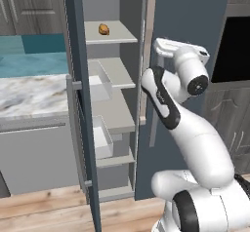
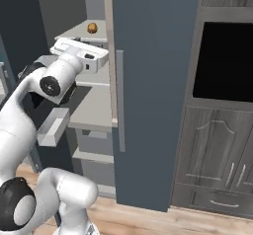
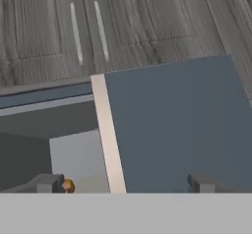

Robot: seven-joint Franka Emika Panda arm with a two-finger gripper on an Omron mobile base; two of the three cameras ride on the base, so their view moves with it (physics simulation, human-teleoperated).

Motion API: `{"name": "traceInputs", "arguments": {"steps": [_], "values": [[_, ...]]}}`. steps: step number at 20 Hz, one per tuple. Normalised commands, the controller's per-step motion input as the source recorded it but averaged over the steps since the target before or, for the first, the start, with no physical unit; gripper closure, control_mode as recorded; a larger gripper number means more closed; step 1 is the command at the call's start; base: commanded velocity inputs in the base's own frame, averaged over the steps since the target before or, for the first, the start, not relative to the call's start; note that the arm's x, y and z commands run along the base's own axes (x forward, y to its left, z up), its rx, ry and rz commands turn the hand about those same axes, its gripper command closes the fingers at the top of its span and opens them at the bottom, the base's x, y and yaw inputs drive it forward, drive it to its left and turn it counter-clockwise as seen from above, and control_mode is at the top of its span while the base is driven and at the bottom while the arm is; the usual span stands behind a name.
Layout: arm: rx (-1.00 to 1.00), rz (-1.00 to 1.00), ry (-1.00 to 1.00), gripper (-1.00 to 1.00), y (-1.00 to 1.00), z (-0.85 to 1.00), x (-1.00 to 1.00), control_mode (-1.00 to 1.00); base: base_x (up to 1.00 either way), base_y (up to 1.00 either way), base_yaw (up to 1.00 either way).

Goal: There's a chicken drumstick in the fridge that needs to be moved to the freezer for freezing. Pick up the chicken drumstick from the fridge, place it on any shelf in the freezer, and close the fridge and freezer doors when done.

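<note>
End effector (image 3: 123, 183) spread wide, empty; chicken drumstick (image 3: 68, 186) half hidden behind one fingertip.

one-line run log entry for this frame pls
stage: drumstick placed, doors pending | chicken drumstick: on upper freezer shelf | end effector: open, empty | freezer door: open | fridge door: shut

The arm (image 1: 195, 133) is built of glossy white, rounded shells, swelling into fat cylinders at each joint. Dark charcoal bands and inlays mark the joints, and round dark end caps with small pale centre dots close them off. The hand (image 2: 81, 51) is a flat white block, and the finger tips (image 3: 47, 183) are small, dark grey and squared.
</note>
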Motion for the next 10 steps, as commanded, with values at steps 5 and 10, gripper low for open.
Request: {"name": "traceInputs", "arguments": {"steps": [5,10], "values": [[-0.04,0.0,0.17,-1.0,0.05,0.54,-1.0,-1.0,0.0,0.0,0.0],[-0.01,0.01,0.35,-1.0,0.27,0.12,-1.0,-1.0,0.0,0.0,0.0]]}}
